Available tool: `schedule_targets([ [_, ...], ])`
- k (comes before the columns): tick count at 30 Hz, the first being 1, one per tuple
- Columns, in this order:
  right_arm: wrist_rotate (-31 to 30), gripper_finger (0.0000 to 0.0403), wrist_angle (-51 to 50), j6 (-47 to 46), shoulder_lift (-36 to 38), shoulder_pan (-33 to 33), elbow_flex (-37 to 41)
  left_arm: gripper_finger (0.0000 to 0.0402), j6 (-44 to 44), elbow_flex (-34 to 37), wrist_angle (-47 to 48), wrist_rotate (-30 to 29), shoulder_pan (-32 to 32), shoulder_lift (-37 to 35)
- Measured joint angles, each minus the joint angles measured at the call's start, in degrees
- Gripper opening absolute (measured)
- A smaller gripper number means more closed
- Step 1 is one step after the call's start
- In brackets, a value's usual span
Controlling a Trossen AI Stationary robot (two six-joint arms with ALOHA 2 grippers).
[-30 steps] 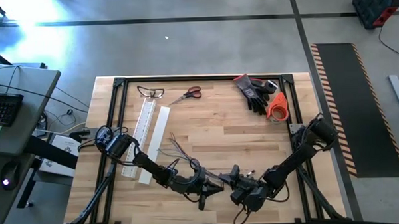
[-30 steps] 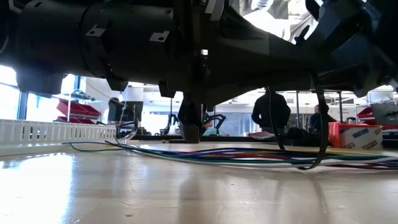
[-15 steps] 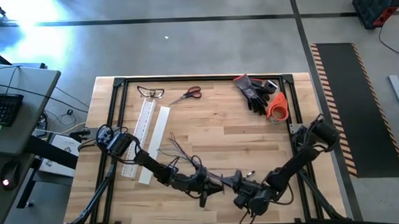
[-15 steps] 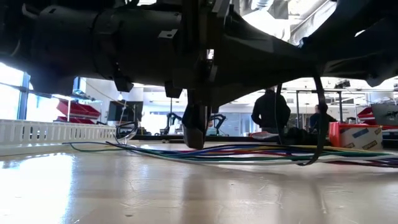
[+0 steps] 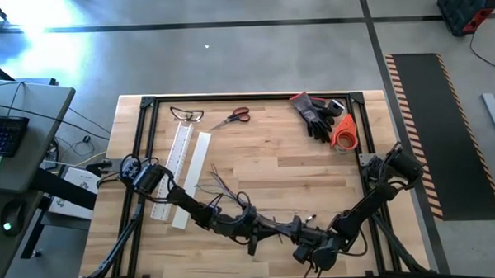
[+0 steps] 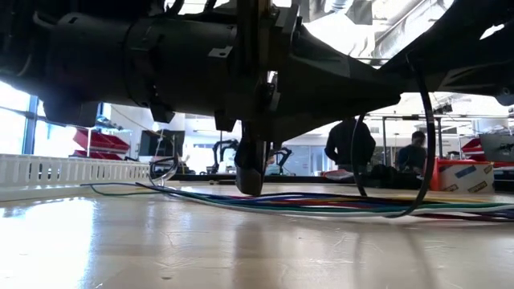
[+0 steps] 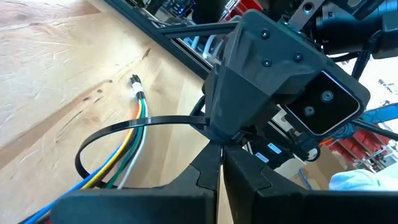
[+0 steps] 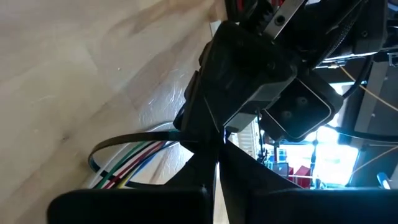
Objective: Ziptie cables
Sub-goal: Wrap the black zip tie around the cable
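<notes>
The cables lie slantwise near the middle of the table, at about six o'clock in the overhead view, with a black zip tie looped loosely around them. Your left gripper and right gripper meet tip to tip there, each clenched on an end of the tie. Pull the ends apart slowly and level, so the loop closes evenly around the whole bundle and no wire slips out
</notes>
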State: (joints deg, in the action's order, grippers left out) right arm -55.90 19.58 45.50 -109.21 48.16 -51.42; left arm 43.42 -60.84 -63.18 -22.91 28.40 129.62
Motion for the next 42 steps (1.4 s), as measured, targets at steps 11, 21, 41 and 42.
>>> schedule_targets([
  [11, 1.28, 0.0, -0.09, -3.4, 0.0, 0.05, 0.1, 0.0, -13.21, 0.02, 4.59, -2.23, 2.51, -1.04],
  [21, 1.04, 0.0, -0.47, -10.44, 0.0, -0.15, 0.28, 0.0005, -27.65, 0.01, 20.79, -21.55, 5.53, -7.25],
  [41, 2.86, 0.0, 14.49, -15.98, 0.0, -1.29, 5.9, 0.0184, -44.64, -2.81, 20.96, -10.05, 0.0, -4.69],
  [42, 3.38, 0.0, 14.8, -15.87, 0.0, -1.29, 5.9, 0.018, -45.13, -3.29, 20.97, -10.83, 0.0, -4.19],
])
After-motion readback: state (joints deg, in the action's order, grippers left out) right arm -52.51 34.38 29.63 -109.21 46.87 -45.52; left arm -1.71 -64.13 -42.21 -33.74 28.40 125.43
